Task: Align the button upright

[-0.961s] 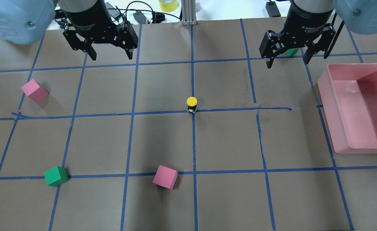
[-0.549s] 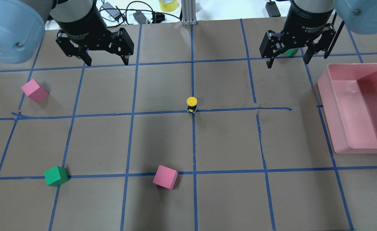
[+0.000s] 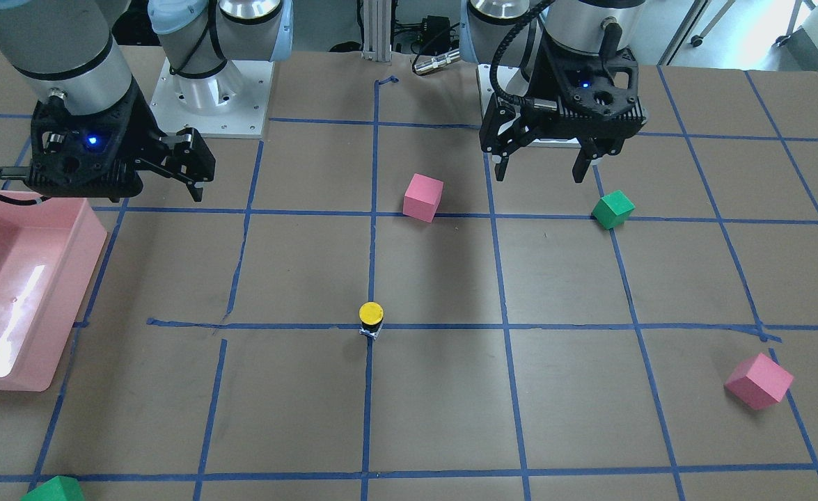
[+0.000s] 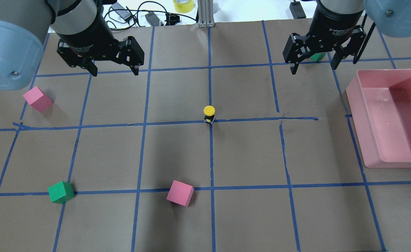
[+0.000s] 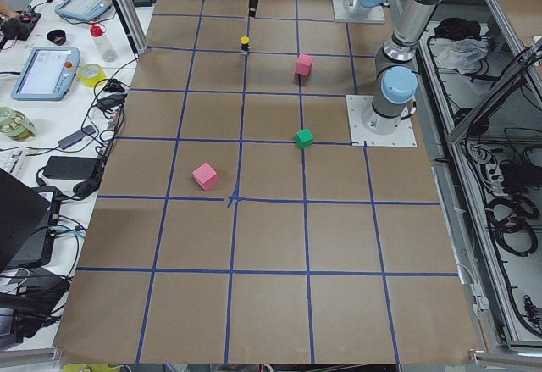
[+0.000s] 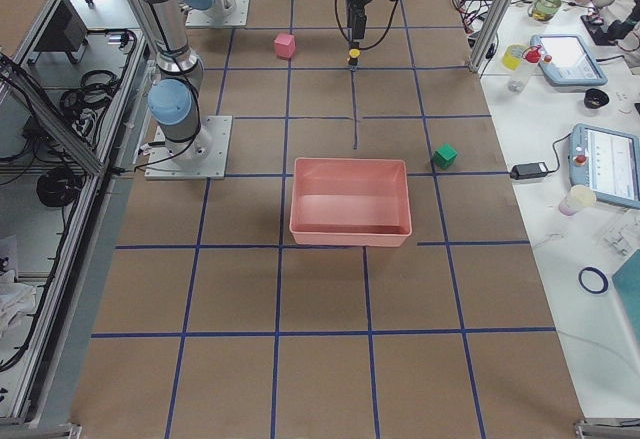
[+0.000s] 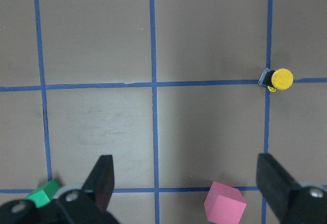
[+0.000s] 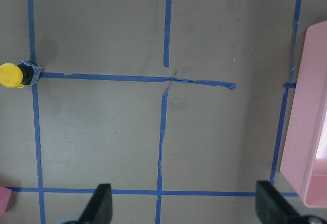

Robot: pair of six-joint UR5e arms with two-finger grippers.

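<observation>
**At the tape crossing [image 4: 211,127]: button [image 4: 208,112] looks upright**

On the crossing at mid-table the button stands alone, yellow cap up and base down. The front and overhead views agree on this. The left claw [image 4: 114,72] hangs spread wide with nothing in it, well apart from the button. The right claw [image 4: 313,69] is likewise spread wide and empty, near the pink tray [image 4: 356,119]. Judgement: the uprighting appears done. Nothing seems left but to confirm that it does not tip.
</observation>
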